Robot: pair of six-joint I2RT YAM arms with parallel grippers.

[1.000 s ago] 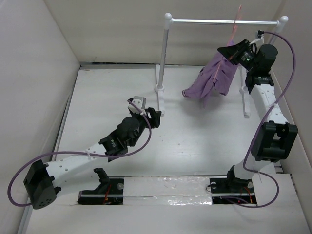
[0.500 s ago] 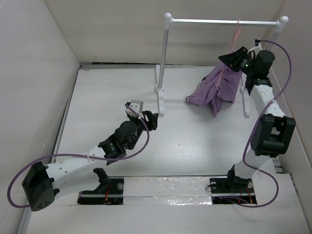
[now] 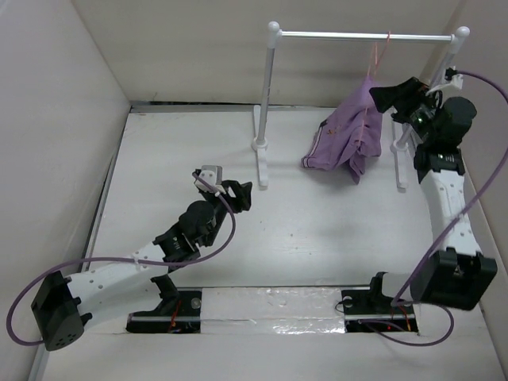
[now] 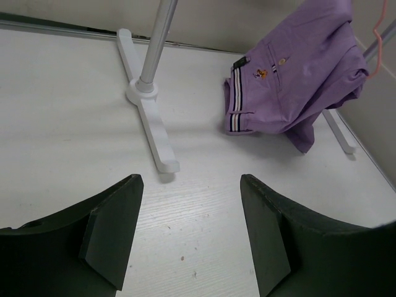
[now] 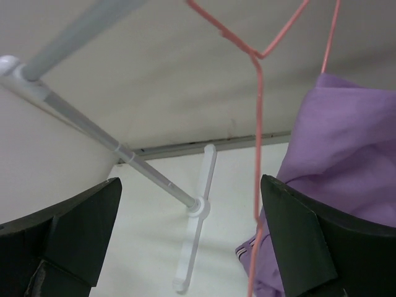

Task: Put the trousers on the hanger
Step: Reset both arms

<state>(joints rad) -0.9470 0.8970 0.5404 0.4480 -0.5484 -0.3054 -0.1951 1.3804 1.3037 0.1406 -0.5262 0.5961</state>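
The light purple trousers (image 3: 349,131) hang folded over the thin pink hanger (image 3: 379,49), whose hook sits on the silver rail; their striped waistband end droops to the table. In the left wrist view the trousers (image 4: 297,80) show far ahead to the right. My right gripper (image 3: 390,95) stands open just right of the trousers, holding nothing. In its wrist view the hanger wire (image 5: 258,124) runs down close to the right finger, unpinched, with the trousers (image 5: 346,154) beyond. My left gripper (image 3: 238,194) is open and empty above the table's middle (image 4: 192,235).
The white two-post stand with a silver bar (image 3: 357,35) spans the back; its left post foot (image 4: 148,117) lies ahead of the left gripper. Beige walls close in on the left, back and right. The right arm rises along the right wall.
The right gripper opened, let go of the trousers and drew back to the right. The trousers now hang free from the hanger. The left arm pulled slightly back and left.
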